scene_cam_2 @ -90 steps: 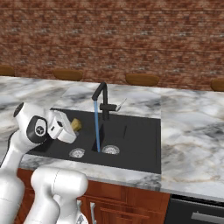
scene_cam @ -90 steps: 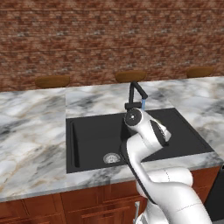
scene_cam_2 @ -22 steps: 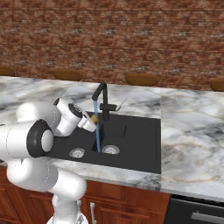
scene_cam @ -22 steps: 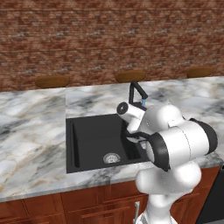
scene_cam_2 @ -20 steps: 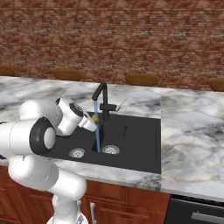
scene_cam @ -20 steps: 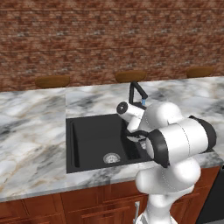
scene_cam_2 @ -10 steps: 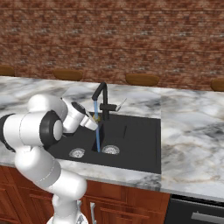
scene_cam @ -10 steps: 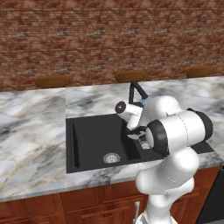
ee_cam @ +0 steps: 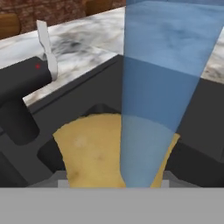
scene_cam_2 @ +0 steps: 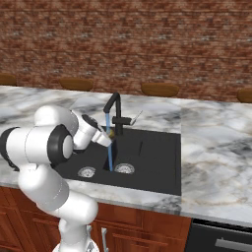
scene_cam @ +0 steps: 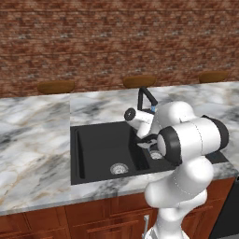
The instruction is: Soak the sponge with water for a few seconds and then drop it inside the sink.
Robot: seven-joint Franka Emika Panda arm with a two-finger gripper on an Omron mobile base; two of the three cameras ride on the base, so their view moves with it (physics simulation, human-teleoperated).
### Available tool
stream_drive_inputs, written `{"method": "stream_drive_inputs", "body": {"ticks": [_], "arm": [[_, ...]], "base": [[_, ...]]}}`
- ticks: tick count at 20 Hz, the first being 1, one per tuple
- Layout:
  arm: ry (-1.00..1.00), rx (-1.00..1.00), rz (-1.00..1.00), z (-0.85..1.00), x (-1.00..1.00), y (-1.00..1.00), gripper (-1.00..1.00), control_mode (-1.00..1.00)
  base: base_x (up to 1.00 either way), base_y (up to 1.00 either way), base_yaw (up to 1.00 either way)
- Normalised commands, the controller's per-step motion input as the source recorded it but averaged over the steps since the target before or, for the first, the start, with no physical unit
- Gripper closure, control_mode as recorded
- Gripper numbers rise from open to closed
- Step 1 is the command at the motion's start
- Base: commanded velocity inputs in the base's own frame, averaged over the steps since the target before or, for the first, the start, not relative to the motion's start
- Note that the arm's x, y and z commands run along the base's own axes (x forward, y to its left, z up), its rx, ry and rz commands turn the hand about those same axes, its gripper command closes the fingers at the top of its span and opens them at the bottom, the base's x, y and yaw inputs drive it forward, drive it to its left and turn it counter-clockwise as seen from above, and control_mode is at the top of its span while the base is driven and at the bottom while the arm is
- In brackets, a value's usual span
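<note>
Closest to the hand camera, the sponge [ee_cam: 92, 151] is a dull yellow block with a faintly mottled face and ragged upper corners, its lower part hidden behind the gripper's grey body. The jaws are closed on it and hold it up over the sink [scene_cam_2: 157, 162], clear of the basin floor. Its broad face is turned toward the camera; which way its long axis runs cannot be told from here, since its lower part is hidden. The water [ee_cam: 153, 109] comes down as a pale blue translucent stream across the sponge's right half (the yellow shows through it). In the right base view the gripper [scene_cam_2: 109, 140] sits at the stream, just under the spout of the black faucet [scene_cam_2: 114, 110], with a sliver of yellow at its tip, and the water [scene_cam_2: 109, 155] runs on straight down to the basin near a silver drain [scene_cam_2: 124, 168]. The sink is set into the marble worktop [scene_cam_2: 211, 147], nearer its front edge; behind the worktop's back edge rises a brick wall [scene_cam_2: 147, 44].
</note>
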Motion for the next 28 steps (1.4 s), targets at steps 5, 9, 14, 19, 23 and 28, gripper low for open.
{"method": "stream_drive_inputs", "body": {"ticks": [5, 9, 14, 19, 23, 28], "arm": [[0.0, 0.0, 0.0, 0.0, -0.05, -0.1, 1.0, -1.0], [0.0, 0.0, 0.0, 0.0, -0.42, -0.01, 1.0, -1.0], [0.0, 0.0, 0.0, 0.0, -0.17, 0.0, 1.0, -1.0], [0.0, 0.0, 0.0, 0.0, 0.11, 0.0, 1.0, -1.0], [0.0, 0.0, 0.0, 0.0, 0.27, 0.0, 1.0, -1.0], [0.0, 0.0, 0.0, 0.0, -0.03, 0.0, 1.0, -1.0]], "base": [[0.0, 0.0, 0.0], [0.0, 0.0, 0.0], [0.0, 0.0, 0.0], [0.0, 0.0, 0.0], [0.0, 0.0, 0.0], [0.0, 0.0, 0.0]]}}
